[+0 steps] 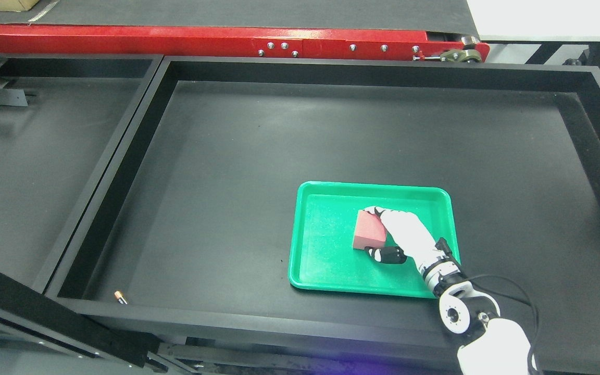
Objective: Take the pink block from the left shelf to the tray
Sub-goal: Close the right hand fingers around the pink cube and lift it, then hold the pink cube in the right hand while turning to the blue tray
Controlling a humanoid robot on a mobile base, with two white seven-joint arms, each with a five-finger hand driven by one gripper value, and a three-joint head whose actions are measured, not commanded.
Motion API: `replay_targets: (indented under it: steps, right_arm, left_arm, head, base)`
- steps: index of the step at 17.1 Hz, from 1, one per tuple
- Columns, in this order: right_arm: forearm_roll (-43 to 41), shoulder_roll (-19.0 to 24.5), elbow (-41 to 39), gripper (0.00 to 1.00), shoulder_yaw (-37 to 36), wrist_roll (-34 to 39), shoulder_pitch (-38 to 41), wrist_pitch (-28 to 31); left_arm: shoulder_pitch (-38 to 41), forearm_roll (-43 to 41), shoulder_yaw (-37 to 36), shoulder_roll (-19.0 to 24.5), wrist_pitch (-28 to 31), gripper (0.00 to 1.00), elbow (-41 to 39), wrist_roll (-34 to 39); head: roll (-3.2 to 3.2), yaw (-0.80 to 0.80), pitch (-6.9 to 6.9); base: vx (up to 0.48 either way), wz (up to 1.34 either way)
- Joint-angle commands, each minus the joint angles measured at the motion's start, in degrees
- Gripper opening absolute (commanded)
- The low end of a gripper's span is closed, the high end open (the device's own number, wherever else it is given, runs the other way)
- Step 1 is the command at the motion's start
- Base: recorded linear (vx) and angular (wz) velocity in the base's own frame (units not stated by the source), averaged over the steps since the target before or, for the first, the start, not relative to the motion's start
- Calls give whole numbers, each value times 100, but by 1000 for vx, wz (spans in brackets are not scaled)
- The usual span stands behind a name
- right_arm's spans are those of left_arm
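Observation:
A pink block [368, 229] lies inside the green tray [326, 276], toward its middle right. My right hand [383, 234] reaches in from the lower right and wraps the block: fingers along its far right edge, thumb [386, 255] at its near corner. The hand looks shut on the block, which rests on or just above the tray floor. My left arm is out of view.
The tray sits in a large black bin with raised walls [123, 172]. A second black bin [34, 156] lies to the left. A small battery [120, 297] rests at the bin's front left corner. A red conveyor frame [227, 44] runs along the back.

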Motion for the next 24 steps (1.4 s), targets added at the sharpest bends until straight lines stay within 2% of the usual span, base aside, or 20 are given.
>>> replay_targets:
  steps: [1,3,11,16,24]
  right_arm:
    - [-36,-100,-103,4,-163,-597,40,-163]
    - [-114,-100,-252,4,-330,-905,119,-338]
    - [-1625,-100,-1087,5,-1148,-2118,602,-1805]
    - [-2188,-100,-1202,5,-1359,-2286,735,-2027]
    - [-2251,-100,-1229,5,-1403,-2277,744,-2070]
  left_arm:
    - [114,0,0,100,5,100,-100,1]
    - [114,0,0,100,5,100,-100,1]
    - [114,0,0,100,5,100,-100,1]
    - [114,0,0,100,5,100,-100,1]
    - [114,0,0,100,5,100,-100,1]
  head:
    - [0,0,0]
    - [0,0,0]
    - [0,0,0]
    - [0,0,0]
    - [0,0,0]
  base:
    - [0,0]
    - [0,0]
    - [0,0]
    - [-25,17]
    - [-125,199]
